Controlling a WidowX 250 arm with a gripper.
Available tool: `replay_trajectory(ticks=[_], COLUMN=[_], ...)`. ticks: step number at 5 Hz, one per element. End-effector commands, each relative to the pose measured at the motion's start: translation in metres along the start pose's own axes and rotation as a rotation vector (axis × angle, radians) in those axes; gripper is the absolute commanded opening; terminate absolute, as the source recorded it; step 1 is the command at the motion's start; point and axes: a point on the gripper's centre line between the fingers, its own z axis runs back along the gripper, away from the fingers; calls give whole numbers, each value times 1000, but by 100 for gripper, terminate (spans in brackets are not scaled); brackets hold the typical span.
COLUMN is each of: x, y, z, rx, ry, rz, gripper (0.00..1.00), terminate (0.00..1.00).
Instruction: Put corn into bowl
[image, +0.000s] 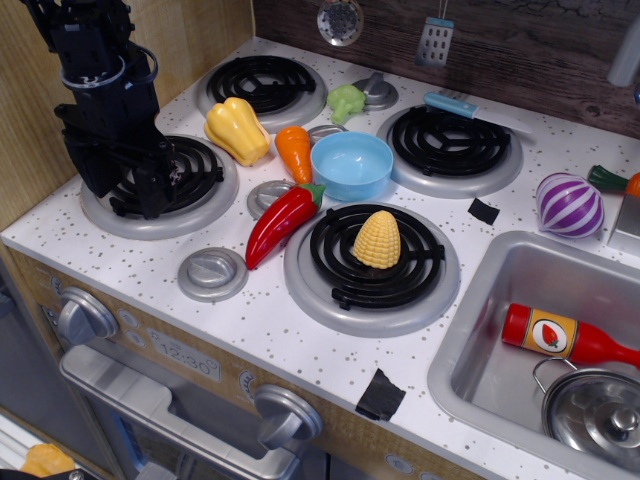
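The yellow corn stands upright, tip up, in the middle of the front right burner. The light blue bowl sits empty just behind and to the left of it, between the burners. My black gripper hangs low over the front left burner, far to the left of both the corn and the bowl. Its fingers point down, look apart, and hold nothing; they are hard to make out against the black coil.
A yellow bell pepper, a carrot and a red chilli lie between my gripper and the bowl. Broccoli sits at the back. A purple onion lies at the right. The sink holds a ketchup bottle and a steel pot.
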Motion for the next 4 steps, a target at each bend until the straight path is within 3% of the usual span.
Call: replay_trajectory(ticks=[1,4], x=[0,8], y=[0,-107], z=[0,69], rx=[0,71], ry=[0,4], rz=[0,120], gripper=[100,100], terminate=[0,0])
